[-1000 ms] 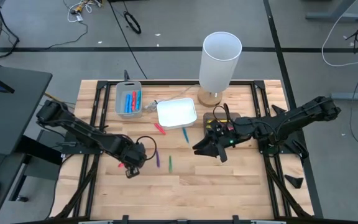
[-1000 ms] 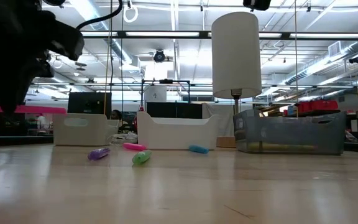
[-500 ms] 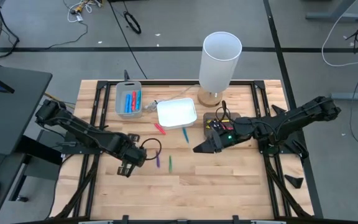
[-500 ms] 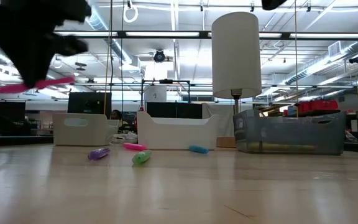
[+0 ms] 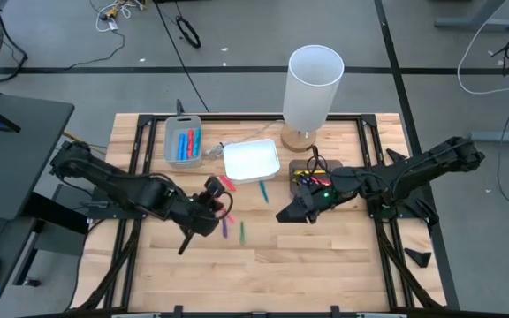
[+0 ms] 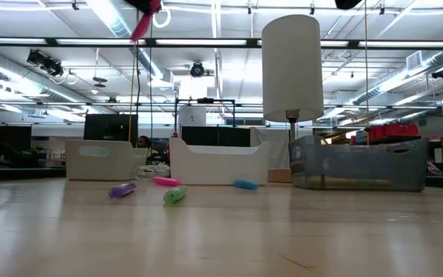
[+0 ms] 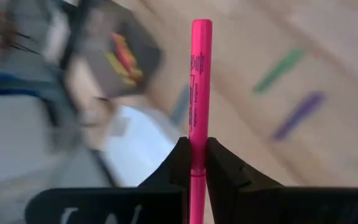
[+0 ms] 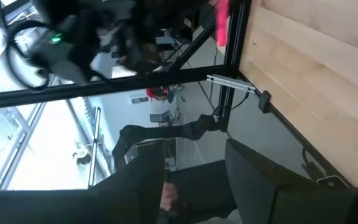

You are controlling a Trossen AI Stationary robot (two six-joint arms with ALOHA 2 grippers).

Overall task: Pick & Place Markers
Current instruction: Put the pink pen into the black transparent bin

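— One pink marker point(image 7: 199, 93) pinched in the left gripper point(image 5: 208, 196), lifted above the wooden table point(image 5: 325, 256). Might slip or swing wide of the grey tray point(image 5: 184, 141), given the thin grip near the middle.
— Purple marker point(image 5: 225, 229), green marker point(image 5: 241, 231) loose mid-table; white tray point(image 5: 251, 162), lamp point(image 5: 312, 84) behind. Right gripper point(image 5: 294, 212) open, empty. Workshop beyond, ceiling lights on.

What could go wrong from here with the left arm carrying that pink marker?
The left gripper pinches the thin pink marker only near the middle, so it might pivot or slip out in transit. The loose purple marker and green marker lie just beside that gripper, so a low swing could knock them away.
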